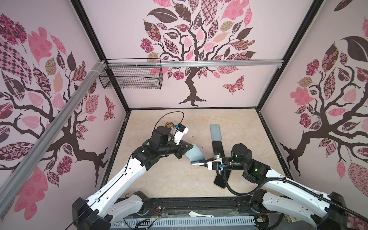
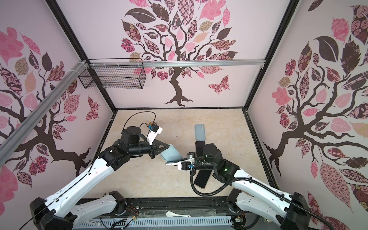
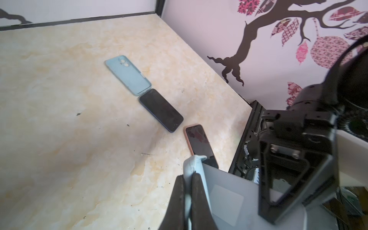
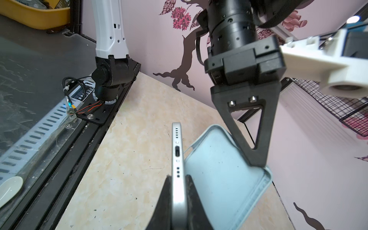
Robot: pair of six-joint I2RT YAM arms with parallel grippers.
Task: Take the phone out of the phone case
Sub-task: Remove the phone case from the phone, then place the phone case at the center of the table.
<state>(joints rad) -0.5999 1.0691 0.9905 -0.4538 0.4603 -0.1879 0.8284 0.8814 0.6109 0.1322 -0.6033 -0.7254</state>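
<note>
Pinching phone (image 4: 179, 159) in right gripper (image 4: 178, 176), beside case (image 4: 219, 179).

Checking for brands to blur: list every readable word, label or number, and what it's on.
None: no text is readable in any view.
The silver phone shows only a port and holes on its edge; the held blue case is plain.

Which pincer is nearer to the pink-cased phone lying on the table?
Right. The right pincer, gripping the silver phone, hangs close to the pink-cased phone, its wrist above it; the left pincer, gripping the held blue case, sits farther left.
</note>
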